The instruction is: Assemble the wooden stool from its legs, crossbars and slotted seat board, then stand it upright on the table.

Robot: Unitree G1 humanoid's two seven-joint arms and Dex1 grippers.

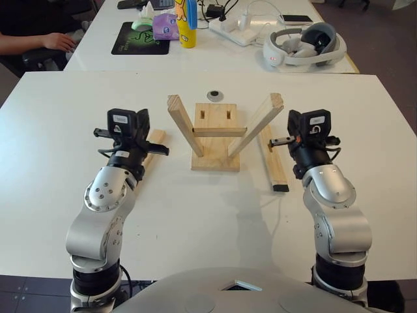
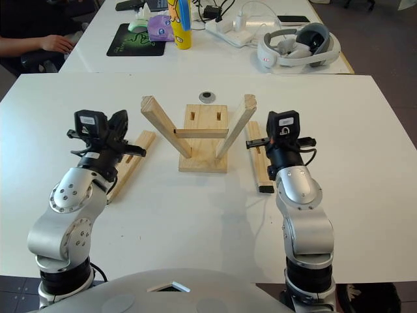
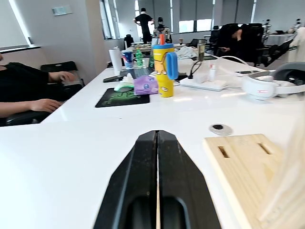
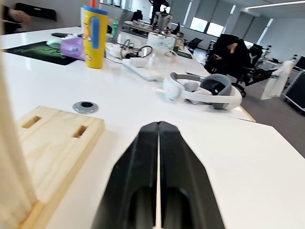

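**Half-built stool upside down, both hands empty**

Laid flat at the middle of the white tabletop (image 1: 78, 104): the slotted seat board (image 1: 215, 160), underside up, judged so for pushing legs in from above. Already seated in its near side: 2 legs (image 1: 184, 124) (image 1: 257, 124), splayed outward in a V and tied by 1 crossbar (image 1: 219, 132) set level between them. Open on the far side: 2 rectangular slots (image 1: 202, 114), apparently meant for the other pair.

Just left of the board, partly hidden by the left arm: loose leg stock (image 2: 133, 156), lying flat. Just right of it, near the right arm: another loose bar (image 1: 273, 163) with a dark end, also flat, probably staged within easy reach.

Left hand (image 3: 157, 143) pressed together, pinching nothing, raised and pointed past the board's left edge. Right hand (image 4: 158, 131) likewise pressed together and empty, on the board's other side.

Pale unfinished wood throughout, square-sawn, grain visible, edges crisp; likely light, rigid and easy to grip. Smooth glossy tabletop, likely slippery under loose bars. Beyond the board, 1 small round grommet (image 1: 215, 96).
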